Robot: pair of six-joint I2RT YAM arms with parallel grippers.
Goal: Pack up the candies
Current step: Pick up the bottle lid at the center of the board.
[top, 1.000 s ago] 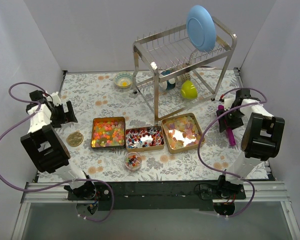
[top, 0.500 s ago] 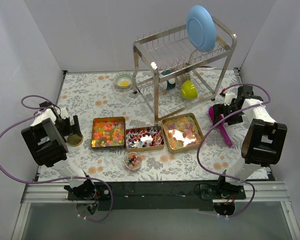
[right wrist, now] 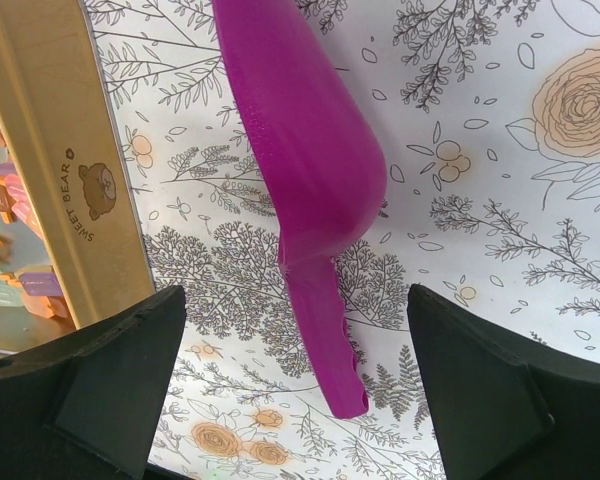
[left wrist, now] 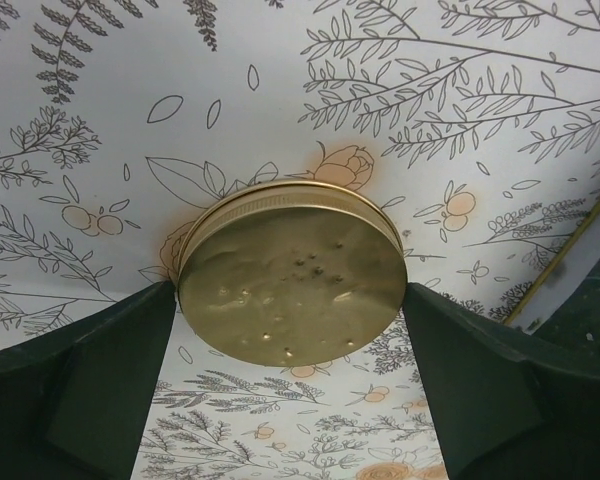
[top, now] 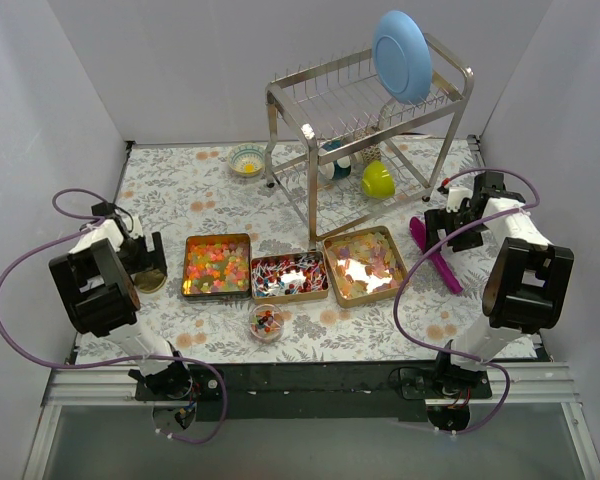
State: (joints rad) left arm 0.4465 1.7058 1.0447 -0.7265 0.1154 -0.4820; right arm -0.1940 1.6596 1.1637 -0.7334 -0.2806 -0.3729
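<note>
While spread wide, flanks lid with left gripper at frame's left, contact unclear; straddles scoop, untouched, with right gripper, equally wide, at right.

Three trays of candies sit in a row mid-table: a jar just nearer, a lid left, a scoop right, a rack behind.

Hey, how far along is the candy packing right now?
Nearly done. The small jar holds a few candies; most fill the three tins. In hand: nothing; the open left gripper straddles the gold lid, the open right gripper straddles the purple scoop, both lying on the table. Left: capping.
</note>
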